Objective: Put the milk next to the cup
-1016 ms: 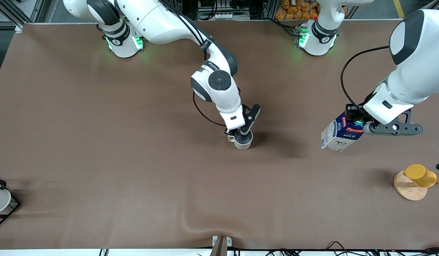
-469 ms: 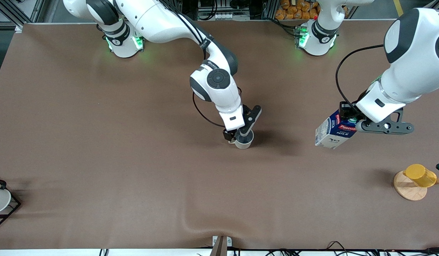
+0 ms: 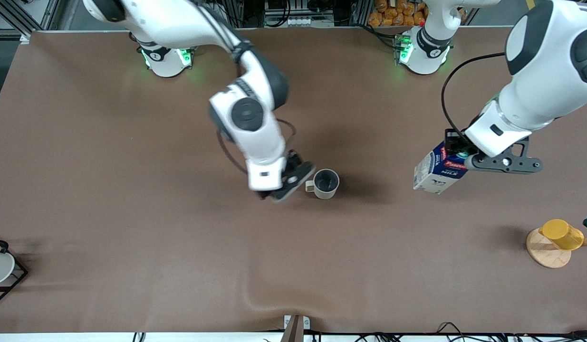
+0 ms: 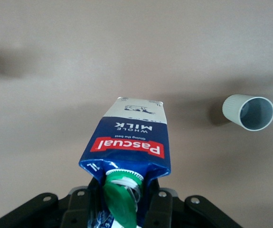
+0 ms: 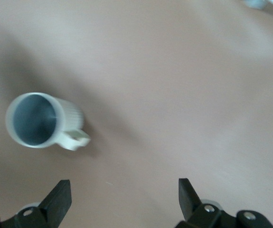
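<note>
The cup (image 3: pixel 325 183) is a cream-white mug with a grey inside, upright on the brown table near its middle. It also shows in the left wrist view (image 4: pixel 250 111) and the right wrist view (image 5: pixel 39 121). My right gripper (image 3: pixel 284 185) is open and empty, just beside the cup's handle toward the right arm's end; its fingertips (image 5: pixel 60 199) stand wide apart. My left gripper (image 3: pixel 457 151) is shut on the milk (image 3: pixel 436 170), a dark blue carton with a red label and green cap (image 4: pixel 122 199), held tilted above the table, toward the left arm's end from the cup.
A yellow cup (image 3: pixel 562 234) lies on a wooden disc (image 3: pixel 547 251) near the left arm's end. A white cup in a black wire frame (image 3: pixel 1 268) stands at the right arm's end. Cables (image 3: pixel 464 328) run along the table's near edge.
My right gripper let go of the cup and moved away toward the right arm's end. My left gripper carried the milk closer to the cup.
</note>
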`<state>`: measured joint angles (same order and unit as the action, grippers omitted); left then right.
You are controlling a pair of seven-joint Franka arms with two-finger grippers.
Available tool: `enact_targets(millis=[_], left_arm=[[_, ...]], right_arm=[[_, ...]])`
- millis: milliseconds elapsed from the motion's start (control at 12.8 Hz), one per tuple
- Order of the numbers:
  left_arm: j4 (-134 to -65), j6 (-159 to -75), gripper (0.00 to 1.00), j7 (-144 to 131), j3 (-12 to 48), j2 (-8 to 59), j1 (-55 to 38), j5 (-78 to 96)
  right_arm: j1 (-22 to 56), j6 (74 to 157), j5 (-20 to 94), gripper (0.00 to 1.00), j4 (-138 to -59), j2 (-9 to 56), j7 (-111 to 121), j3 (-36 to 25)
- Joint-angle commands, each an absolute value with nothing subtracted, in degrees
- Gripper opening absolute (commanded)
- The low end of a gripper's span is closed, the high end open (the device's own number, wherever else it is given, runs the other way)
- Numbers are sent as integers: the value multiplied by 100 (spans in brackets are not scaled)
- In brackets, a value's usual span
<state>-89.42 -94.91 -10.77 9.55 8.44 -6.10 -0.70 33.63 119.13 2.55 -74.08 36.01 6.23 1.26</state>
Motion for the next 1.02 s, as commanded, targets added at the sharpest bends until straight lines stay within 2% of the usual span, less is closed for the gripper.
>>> enact_targets(millis=[0,234,469,625,938], left_arm=[[-8780,-9343,35,-1397,1247,923,-598,18],[-8771,-9343,35,-1905,1599,923,-606,472],[-8772,-9352,35,-2879,2125,1063,-737,572],[-8780,-9386,35,-3347,2180,1256,-1114,528],[-8859,-9676,35,-3926,2180,1669,-1616,466]], right_arm=[[2770,11927,343,100,-8295,2832,571,229],[2016,11787,299,100,-8840,2243,580,229],[1207,10980,290,100,-8930,1821,589,229],[767,10496,273,100,-8947,1592,571,220],[19,10082,142,100,-9044,1109,606,220]])
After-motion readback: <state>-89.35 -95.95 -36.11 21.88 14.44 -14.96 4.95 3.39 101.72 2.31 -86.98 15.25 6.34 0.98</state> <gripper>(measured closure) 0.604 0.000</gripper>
